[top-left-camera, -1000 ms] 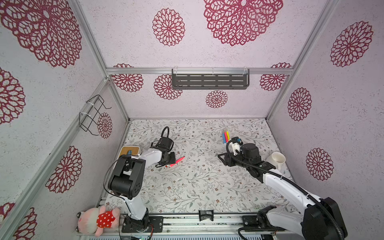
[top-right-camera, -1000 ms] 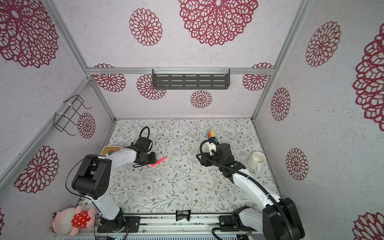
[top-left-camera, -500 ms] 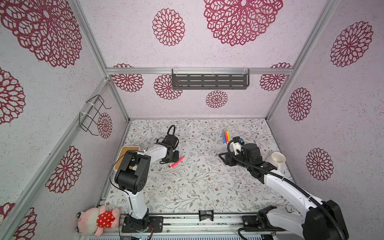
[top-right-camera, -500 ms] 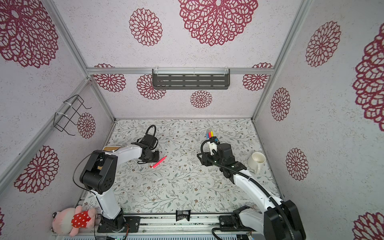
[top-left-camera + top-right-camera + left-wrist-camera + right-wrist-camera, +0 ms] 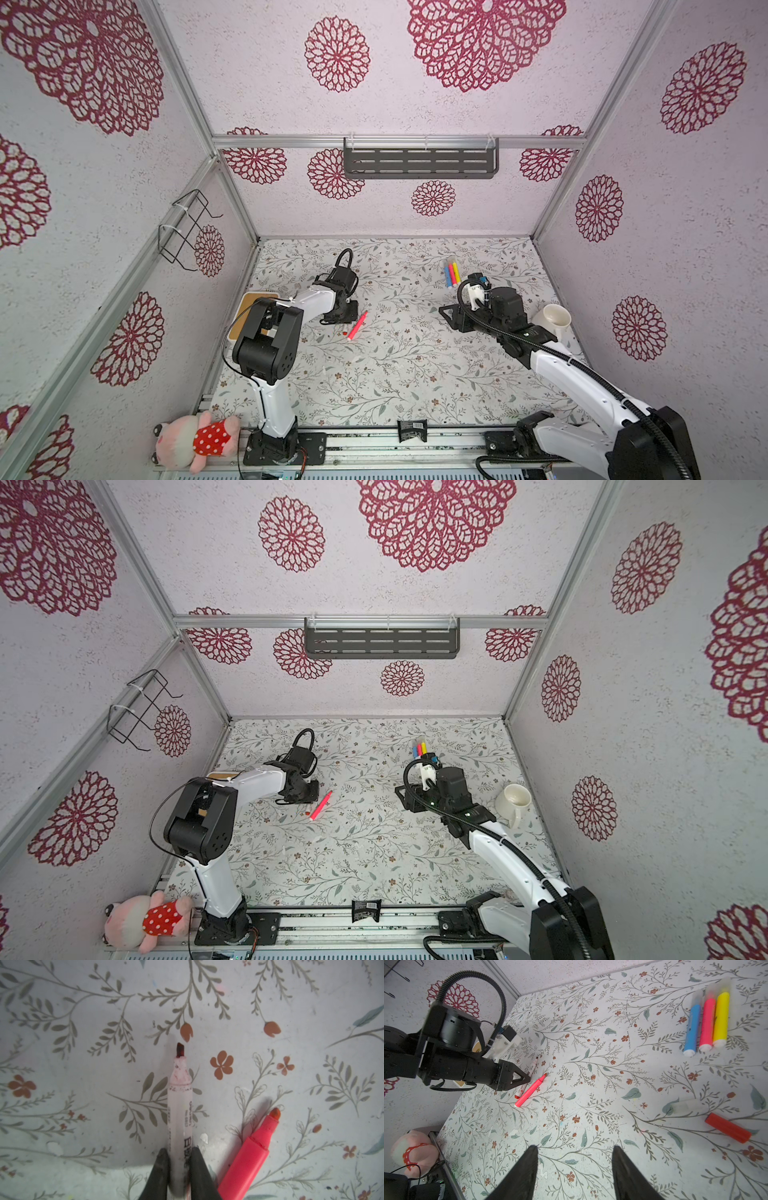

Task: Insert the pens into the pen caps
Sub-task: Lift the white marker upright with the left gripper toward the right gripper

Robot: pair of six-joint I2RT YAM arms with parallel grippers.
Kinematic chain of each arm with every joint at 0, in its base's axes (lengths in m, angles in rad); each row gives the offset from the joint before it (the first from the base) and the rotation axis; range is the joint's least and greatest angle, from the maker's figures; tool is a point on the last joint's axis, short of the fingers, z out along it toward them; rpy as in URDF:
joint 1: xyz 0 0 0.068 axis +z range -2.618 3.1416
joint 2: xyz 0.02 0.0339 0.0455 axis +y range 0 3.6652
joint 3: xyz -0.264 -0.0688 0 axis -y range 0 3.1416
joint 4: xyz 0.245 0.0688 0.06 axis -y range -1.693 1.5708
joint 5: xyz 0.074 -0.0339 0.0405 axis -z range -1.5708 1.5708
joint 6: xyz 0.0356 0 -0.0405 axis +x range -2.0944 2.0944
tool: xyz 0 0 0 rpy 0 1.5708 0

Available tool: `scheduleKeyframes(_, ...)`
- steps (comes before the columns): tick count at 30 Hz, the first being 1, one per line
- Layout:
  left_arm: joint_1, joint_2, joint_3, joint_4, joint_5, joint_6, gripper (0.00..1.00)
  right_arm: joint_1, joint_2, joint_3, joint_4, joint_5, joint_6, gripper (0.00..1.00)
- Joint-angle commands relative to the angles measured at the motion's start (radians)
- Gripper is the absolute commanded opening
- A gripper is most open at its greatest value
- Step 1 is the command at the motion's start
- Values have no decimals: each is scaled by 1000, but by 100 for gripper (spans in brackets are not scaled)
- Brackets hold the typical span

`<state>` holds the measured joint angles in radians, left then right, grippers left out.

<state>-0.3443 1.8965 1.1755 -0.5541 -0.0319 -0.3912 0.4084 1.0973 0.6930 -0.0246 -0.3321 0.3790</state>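
My left end effector (image 5: 179, 1167) was clamped tight on the slim white plastic pen with the dark red chisel tip (image 5: 179, 1105). The black fingers (image 5: 160, 1167) pinched its barrel partway back, and the uncapped tip end jutted out ahead. The pen lay low over the floral-patterned surface (image 5: 83, 1064); I could not tell whether it was lifted clear. I judged it light, stiff and smooth, likely to swivel or slide between the pads. A hold on the barrel, well behind the wet tip, seemed right, leaving the front free for a cap.

Just beside it lay the uncapped pink plastic marker (image 5: 249, 1157), apart from the white one. My left arm (image 5: 311, 299) reached forward and low, its wrist tipped down at the surface.

My right end effector (image 5: 575, 1167) stood partly open with nothing in it. Near it lay a short red tube cap (image 5: 728, 1127) and a translucent clear cap (image 5: 689, 1106). Further off, a blue marker (image 5: 692, 1028), a second pink marker (image 5: 707, 1024) and a yellow marker (image 5: 720, 1018) lay side by side, apparently capped.
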Motion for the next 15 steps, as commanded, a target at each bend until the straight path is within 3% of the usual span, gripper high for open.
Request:
scheduleKeyframes(1,-5,-36,-39,11,39,34,5,-6,-42,25,-8,12,16,59)
scheduleKeyframes(8,-5,-229,-122,100,87,48,5,-7,-79,19,-8,-16,28,59)
scheduleKeyframes(15,-22,-464,-272,298,277,45,7,-6,-75,-32,84,-145,82,59)
